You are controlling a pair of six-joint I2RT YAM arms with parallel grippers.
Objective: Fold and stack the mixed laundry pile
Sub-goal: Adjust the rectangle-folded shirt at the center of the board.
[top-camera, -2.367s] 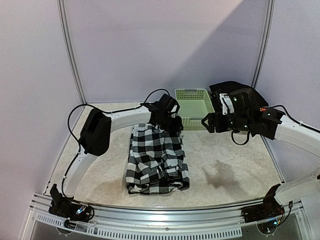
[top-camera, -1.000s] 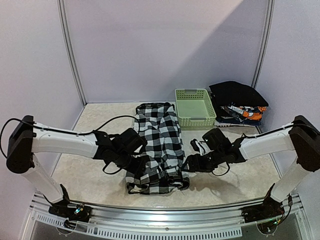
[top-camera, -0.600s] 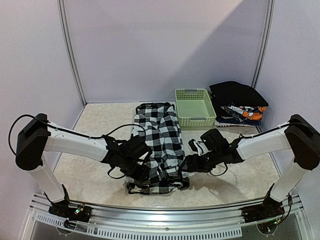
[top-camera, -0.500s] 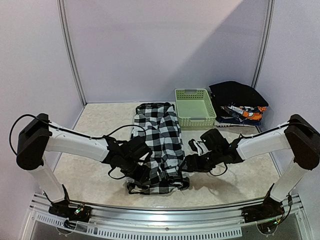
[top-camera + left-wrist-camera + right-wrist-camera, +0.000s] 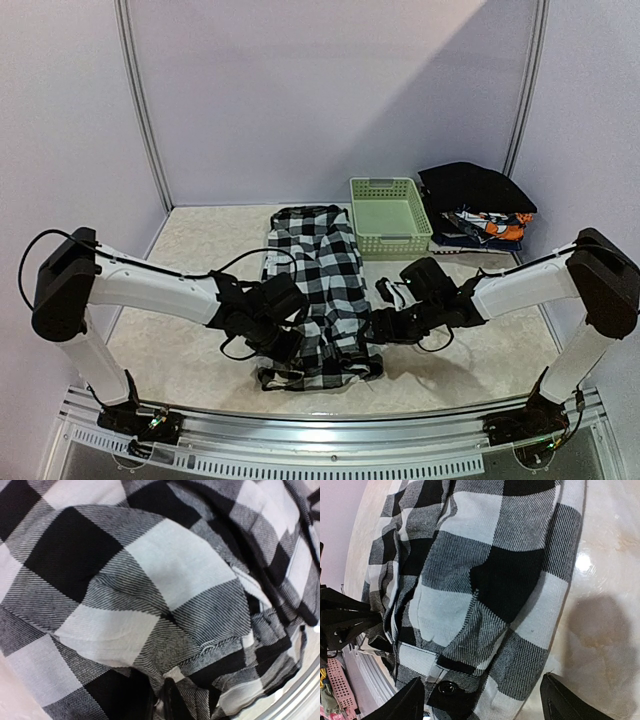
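Operator: Where is the checked shirt (image 5: pixel 318 290)?

Observer: Spread lengthwise on the table (image 5: pixel 480 350), its far end beside the green basket (image 5: pixel 388 215) and its near hem rumpled toward the arms. The other laundry, a black cloth (image 5: pixel 475 185) over orange-and-blue printed pieces (image 5: pixel 490 225), sits stacked right of the basket, well apart from the shirt.

Operator: And the grippers?

Observer: The left gripper (image 5: pixel 288 342) is low on the shirt's near left edge. Its wrist view shows the fingertips (image 5: pixel 169 702) drawn close with checked fabric bunched between them, so I read it as pinching the hem. The right gripper (image 5: pixel 385 328) sits at the near right edge, fingers (image 5: pixel 412 700) spread wide, straddling the cloth's border without clamping it.

Operator: Why that placement?

Observer: Probably one gripper per corner, so the near hem lifts evenly and folds toward the far end. The right one needs to close first, because a one-sided lift would skew the fold.
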